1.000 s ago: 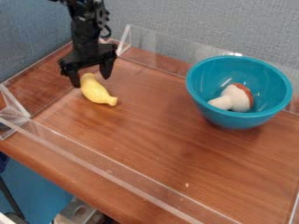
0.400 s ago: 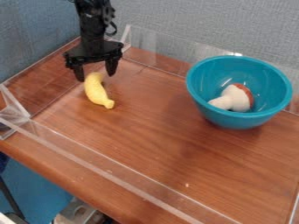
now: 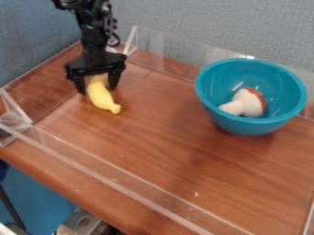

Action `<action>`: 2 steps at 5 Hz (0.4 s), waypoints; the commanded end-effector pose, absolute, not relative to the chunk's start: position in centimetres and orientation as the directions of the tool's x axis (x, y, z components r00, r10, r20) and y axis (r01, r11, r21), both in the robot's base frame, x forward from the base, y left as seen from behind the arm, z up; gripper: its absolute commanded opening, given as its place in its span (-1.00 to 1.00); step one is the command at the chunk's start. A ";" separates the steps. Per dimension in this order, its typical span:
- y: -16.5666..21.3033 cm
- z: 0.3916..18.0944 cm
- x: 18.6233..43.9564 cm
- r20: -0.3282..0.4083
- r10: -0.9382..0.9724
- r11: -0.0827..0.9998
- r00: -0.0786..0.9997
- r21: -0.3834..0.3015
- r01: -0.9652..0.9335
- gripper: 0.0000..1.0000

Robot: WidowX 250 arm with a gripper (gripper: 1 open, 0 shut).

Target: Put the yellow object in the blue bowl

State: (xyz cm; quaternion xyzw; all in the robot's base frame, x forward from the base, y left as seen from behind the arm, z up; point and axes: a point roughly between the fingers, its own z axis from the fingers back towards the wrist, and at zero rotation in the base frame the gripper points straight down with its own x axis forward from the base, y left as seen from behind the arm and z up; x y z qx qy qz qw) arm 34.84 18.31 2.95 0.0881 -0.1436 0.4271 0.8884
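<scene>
1. The yellow object [image 3: 102,96], a small curved banana with a smooth, plastic-looking skin, lies on the wooden table [image 3: 172,156] in the far left part of the scene, well apart from the bowl
2. The black gripper [image 3: 95,84] points down over the banana's far end, its jaws wide open with one to either side of that end; whether they touch it I cannot tell, and no firm hold shows
3. The tabletop is reddish-brown with a fine wood grain and a soft sheen, edged by clear, glossy strips
4. The blue bowl [image 3: 216,102], round, deep and teal, with a smooth rim and plastic-looking walls, stands at the far right
5. Inside the bowl sits a rounded, lumpy white and reddish-brown thing [image 3: 245,103], resting low against the near left part of the wall
6. Behind the table rises a grey panel [image 3: 233,27] with a fine speckled texture, meeting a bluish-grey one [image 3: 31,37] on the left
7. No brand, label or writing can be read
</scene>
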 end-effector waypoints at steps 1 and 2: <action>17.8 5.4 34.7 0.370 0.726 0.619 0.580 0.017 -0.786 1.00; 17.2 5.8 34.3 0.366 0.726 0.619 0.583 0.023 -0.785 1.00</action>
